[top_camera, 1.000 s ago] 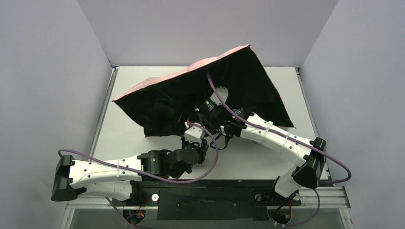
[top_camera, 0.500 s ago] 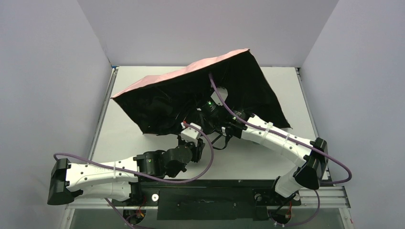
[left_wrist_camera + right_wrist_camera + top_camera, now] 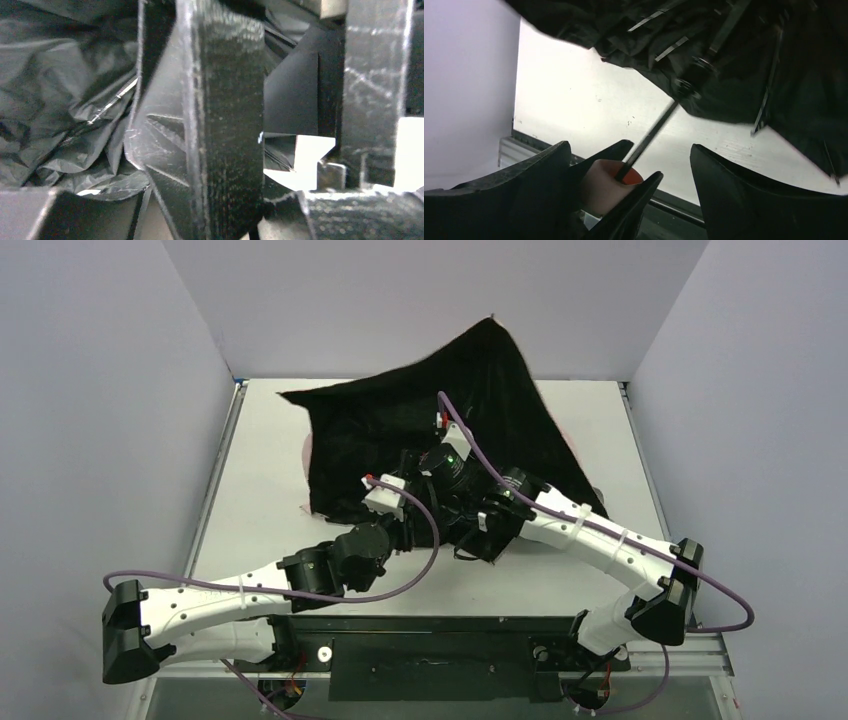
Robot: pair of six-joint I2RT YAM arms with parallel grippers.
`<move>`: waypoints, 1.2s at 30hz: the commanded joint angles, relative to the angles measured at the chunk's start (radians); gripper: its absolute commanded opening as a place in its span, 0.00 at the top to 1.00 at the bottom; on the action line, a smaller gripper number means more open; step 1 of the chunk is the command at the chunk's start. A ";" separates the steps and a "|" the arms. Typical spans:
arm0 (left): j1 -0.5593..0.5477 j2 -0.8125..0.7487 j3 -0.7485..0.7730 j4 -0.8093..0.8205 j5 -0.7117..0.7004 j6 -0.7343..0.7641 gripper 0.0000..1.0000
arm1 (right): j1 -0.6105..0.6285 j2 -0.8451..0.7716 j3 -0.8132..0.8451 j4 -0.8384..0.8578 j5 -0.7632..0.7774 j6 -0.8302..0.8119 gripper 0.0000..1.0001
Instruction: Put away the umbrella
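The umbrella point(image 3: 480, 390) lies open over the back of the table, its black underside towards the top camera. In the right wrist view its thin black shaft point(image 3: 651, 132) runs from the crumpled canopy point(image 3: 734, 60) down to the small pink handle point(image 3: 599, 192). My left gripper point(image 3: 644, 160) is shut on that handle, one finger on each side. My right gripper point(image 3: 629, 146) stands wide open around it, its fingers well apart from the handle. From above, both grippers, left point(image 3: 412, 525) and right point(image 3: 455, 520), sit under the canopy's near edge. The left wrist view shows its own fingers point(image 3: 220, 125), black fabric point(image 3: 60, 100), parts of the other gripper and bits of the white table.
The white table point(image 3: 260, 530) is walled in on the left, back and right by pale purple panels point(image 3: 100, 440). A black rail point(image 3: 430, 640) with the arm bases runs along the near edge. Purple cables point(image 3: 420, 570) loop off both wrists.
The canopy has tipped back and upward, so its pink top now shows only in bits at the left and right edges. My right gripper has opened. The left arm has pushed further in under the umbrella.
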 commanded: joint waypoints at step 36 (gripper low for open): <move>0.013 -0.358 -0.659 0.118 -0.023 -0.457 1.00 | -0.784 -0.139 -0.167 0.204 -0.005 -0.392 0.40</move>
